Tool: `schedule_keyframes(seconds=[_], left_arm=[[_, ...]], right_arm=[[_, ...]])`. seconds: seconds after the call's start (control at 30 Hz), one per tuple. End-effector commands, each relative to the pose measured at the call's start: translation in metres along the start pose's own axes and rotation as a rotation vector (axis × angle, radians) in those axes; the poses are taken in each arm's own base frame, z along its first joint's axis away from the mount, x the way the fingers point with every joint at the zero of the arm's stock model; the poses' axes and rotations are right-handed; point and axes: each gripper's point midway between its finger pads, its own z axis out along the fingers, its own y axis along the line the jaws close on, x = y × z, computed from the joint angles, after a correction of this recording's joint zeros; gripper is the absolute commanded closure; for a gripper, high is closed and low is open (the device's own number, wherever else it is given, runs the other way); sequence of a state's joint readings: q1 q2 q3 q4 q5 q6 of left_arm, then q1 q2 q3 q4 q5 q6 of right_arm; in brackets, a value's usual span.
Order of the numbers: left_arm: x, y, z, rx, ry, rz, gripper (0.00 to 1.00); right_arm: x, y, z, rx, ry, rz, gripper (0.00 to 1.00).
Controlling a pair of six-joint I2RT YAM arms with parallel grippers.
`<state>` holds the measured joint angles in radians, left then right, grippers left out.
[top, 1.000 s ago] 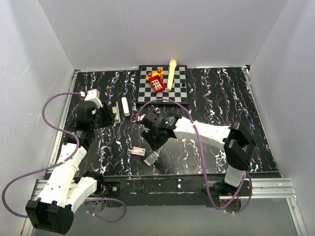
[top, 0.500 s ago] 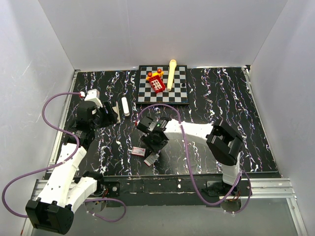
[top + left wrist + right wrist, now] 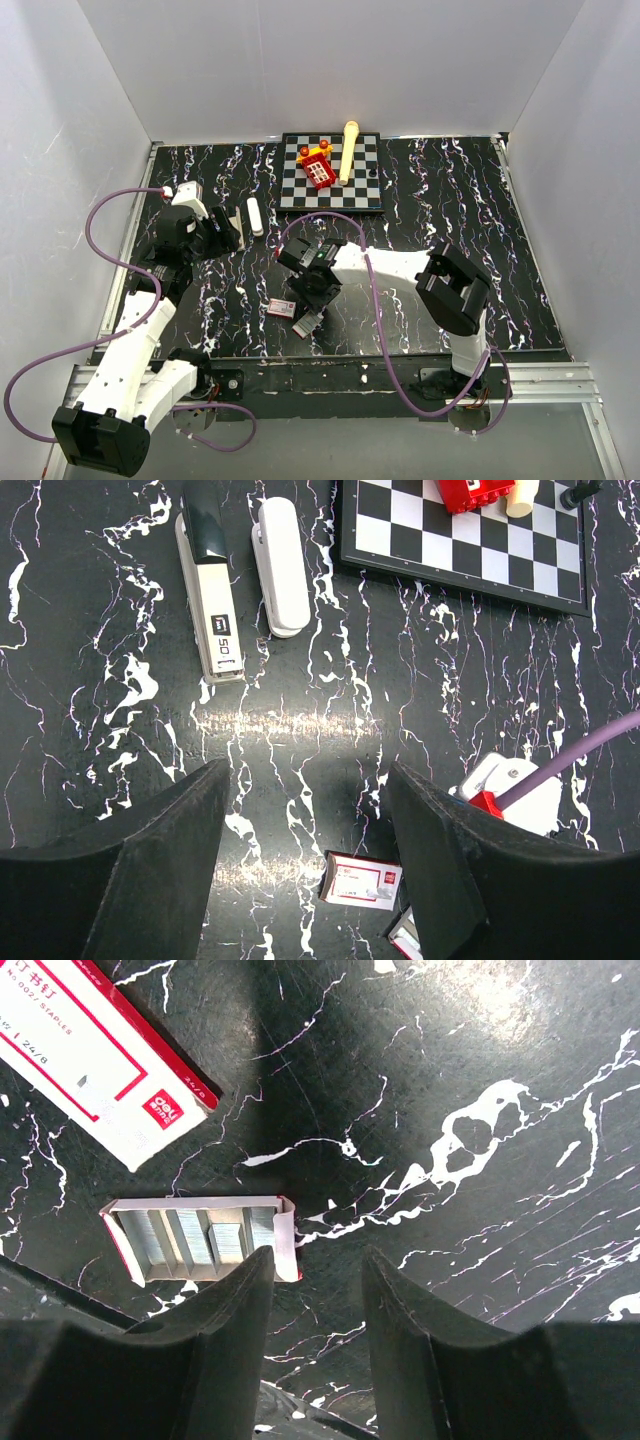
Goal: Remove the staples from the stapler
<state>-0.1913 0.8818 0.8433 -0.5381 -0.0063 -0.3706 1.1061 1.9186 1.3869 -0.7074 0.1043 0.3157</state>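
The stapler (image 3: 208, 590), silvery-grey with a black end, lies flat on the black marbled table at the far left (image 3: 237, 228). My left gripper (image 3: 310, 777) hovers open just near of it (image 3: 222, 238), with a red-and-white staple box in view between its fingers. Silvery staples (image 3: 195, 1237) lie in strips in an open cardboard tray (image 3: 307, 321) near the front edge. My right gripper (image 3: 318, 1260) is open and empty, low over the table (image 3: 312, 290), and its left finger overlaps the tray's right end.
A white oblong piece (image 3: 282, 565) lies next to the stapler. A red-and-white staple box (image 3: 95, 1055) sits left of the tray (image 3: 282, 308). A chessboard (image 3: 365, 195) at the back holds a red toy, a cream peg and a pawn. White walls enclose the table.
My left gripper's jaws have opened wider beside the stapler. The right arm has lowered its gripper toward the tray.
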Motion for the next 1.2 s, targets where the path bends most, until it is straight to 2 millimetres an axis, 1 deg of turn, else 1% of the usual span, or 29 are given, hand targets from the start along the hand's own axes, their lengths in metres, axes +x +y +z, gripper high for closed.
schedule_keyframes(seconds=[0.0,0.3,0.87,0.97,1.17], left_arm=[[-0.004,-0.006,-0.004,0.041,-0.022,0.001,0.36],[-0.004,-0.005,-0.005,0.041,-0.024,-0.001,0.36],[-0.005,-0.005,-0.005,0.042,-0.026,-0.002,0.35],[-0.005,-0.005,-0.005,0.041,-0.027,-0.002,0.35],[-0.005,-0.005,-0.005,0.041,-0.027,-0.003,0.35]], right_arm=[[-0.012,0.004,-0.004,-0.011,-0.020,0.018,0.53],[-0.010,0.007,0.002,-0.019,-0.001,0.027,0.54],[-0.008,0.008,0.005,-0.007,0.014,0.034,0.56],[-0.009,0.005,0.005,0.013,0.010,0.037,0.57],[-0.010,-0.005,0.004,0.101,-0.004,0.043,0.57]])
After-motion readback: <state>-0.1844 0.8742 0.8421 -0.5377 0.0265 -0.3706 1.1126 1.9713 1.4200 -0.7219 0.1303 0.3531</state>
